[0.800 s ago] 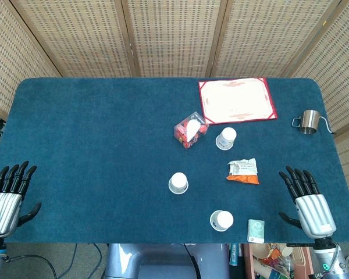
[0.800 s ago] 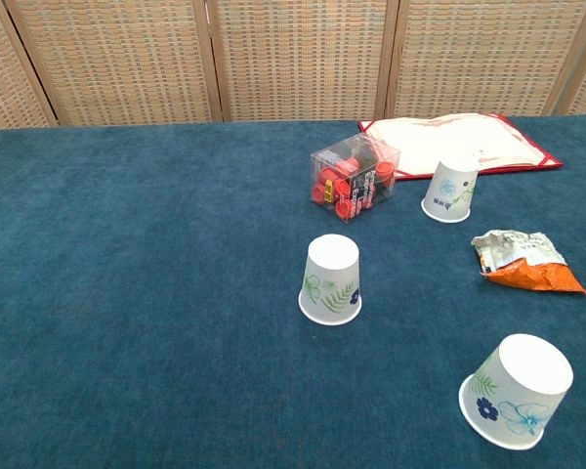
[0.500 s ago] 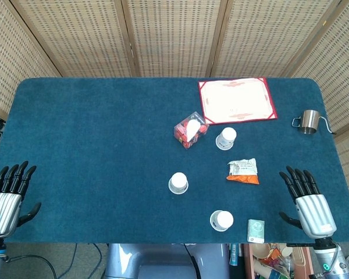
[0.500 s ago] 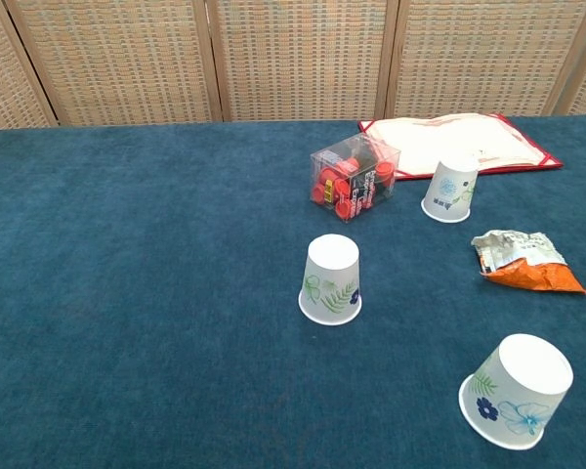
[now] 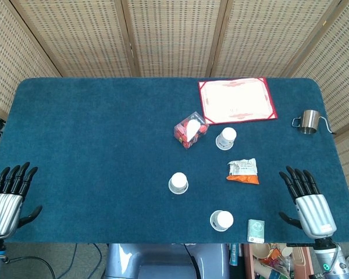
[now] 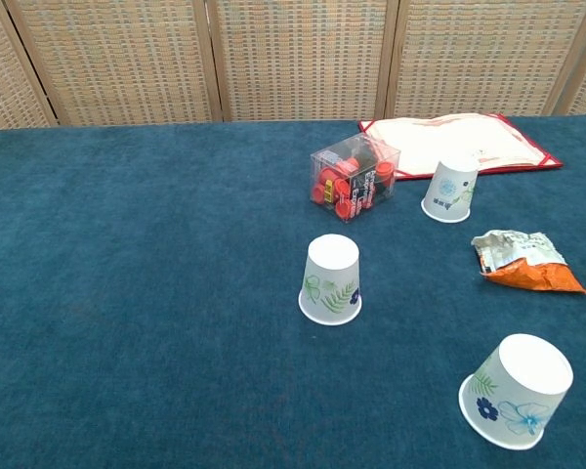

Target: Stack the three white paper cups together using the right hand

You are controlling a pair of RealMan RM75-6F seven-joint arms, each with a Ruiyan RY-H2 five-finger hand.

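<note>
Three white paper cups with floral prints stand upside down and apart on the blue table. The far cup [image 5: 225, 138] [image 6: 450, 191] is beside the clear box. The middle cup [image 5: 178, 183] [image 6: 331, 279] stands alone near the table's centre. The near cup [image 5: 221, 220] [image 6: 517, 391] is close to the front edge. My right hand [image 5: 307, 197] hovers open at the front right corner, fingers spread, well to the right of the near cup. At the front left corner my left hand [image 5: 7, 195] is open and holds nothing. Neither hand shows in the chest view.
A clear box of red items [image 5: 190, 129] [image 6: 355, 179] lies left of the far cup. An orange snack packet [image 5: 243, 171] [image 6: 523, 263], a small green box [image 5: 256, 229], a red-edged certificate [image 5: 237, 99] and a metal pitcher [image 5: 309, 121] occupy the right half.
My left hand has stayed where it was. The right hand and the cups are unchanged.
</note>
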